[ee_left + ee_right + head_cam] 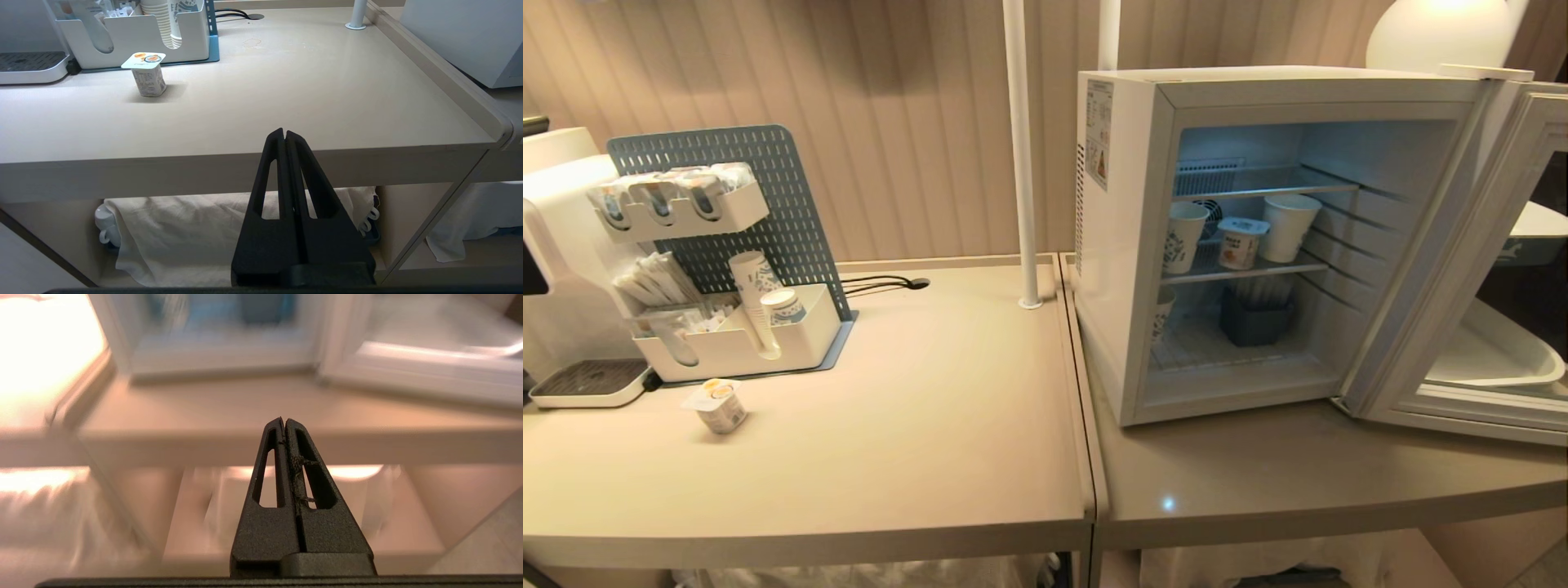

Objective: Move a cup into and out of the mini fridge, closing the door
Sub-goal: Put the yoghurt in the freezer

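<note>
The white mini fridge [1123, 245] stands on the right-hand table with its door [1429, 286] swung wide open to the right. On its middle wire shelf stand two paper cups [1184, 237] [1290, 227] with a small foil-lidded cup [1241, 242] between them. Another foil-lidded cup [719, 406] [148, 74] stands upright on the left table. Neither arm shows in the head view. My left gripper [284, 131] is shut and empty, low before the left table's front edge. Also shut and empty, my right gripper [284, 419] hangs below the front edge in front of the blurred fridge [220, 361] and door [429, 371].
A white organiser [743, 343] with a blue pegboard, stacked cups and sachets sits at the left table's back, beside a water dispenser [556, 245]. A white pole [1021, 155] rises near the seam between the tables. A white tray [1503, 359] lies behind the open door. Cloth [184, 232] lies under the table.
</note>
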Controlling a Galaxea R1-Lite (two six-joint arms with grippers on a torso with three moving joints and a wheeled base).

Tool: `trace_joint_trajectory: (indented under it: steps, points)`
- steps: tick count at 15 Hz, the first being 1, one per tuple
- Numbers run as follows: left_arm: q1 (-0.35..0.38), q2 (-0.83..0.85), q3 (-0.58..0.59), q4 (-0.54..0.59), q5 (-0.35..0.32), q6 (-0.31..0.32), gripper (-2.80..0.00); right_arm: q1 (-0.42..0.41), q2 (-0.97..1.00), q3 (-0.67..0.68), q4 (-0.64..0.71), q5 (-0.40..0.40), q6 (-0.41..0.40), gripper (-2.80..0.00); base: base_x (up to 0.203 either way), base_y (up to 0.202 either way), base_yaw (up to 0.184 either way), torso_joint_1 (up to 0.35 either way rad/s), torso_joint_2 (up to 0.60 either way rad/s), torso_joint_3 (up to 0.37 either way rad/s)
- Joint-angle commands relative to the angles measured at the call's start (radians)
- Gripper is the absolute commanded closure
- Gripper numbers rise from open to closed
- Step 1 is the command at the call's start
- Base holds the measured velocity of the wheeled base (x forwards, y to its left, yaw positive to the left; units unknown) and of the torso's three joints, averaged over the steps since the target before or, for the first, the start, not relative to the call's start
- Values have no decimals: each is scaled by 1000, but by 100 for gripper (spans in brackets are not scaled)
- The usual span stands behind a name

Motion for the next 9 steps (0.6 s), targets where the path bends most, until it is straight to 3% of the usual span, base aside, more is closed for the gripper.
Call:
trace_joint_trajectory:
  steps: [1, 6, 9]
  points:
    - [0, 1, 0, 0, 0, -1, 0, 0, -2, -6, 19, 8, 0, 0, 0, 0, 0, 0, 0, 0]
    - [0, 1, 0, 0, -1, 1, 0, 0, -3, -6, 18, 9, 0, 0, 1, 8, -4, 0, 0, 1]
    - [0, 1, 0, 0, -1, 1, 0, 0, -3, -6, 17, 8, 0, 0, 2, 151, -2, 4, 2, 4]
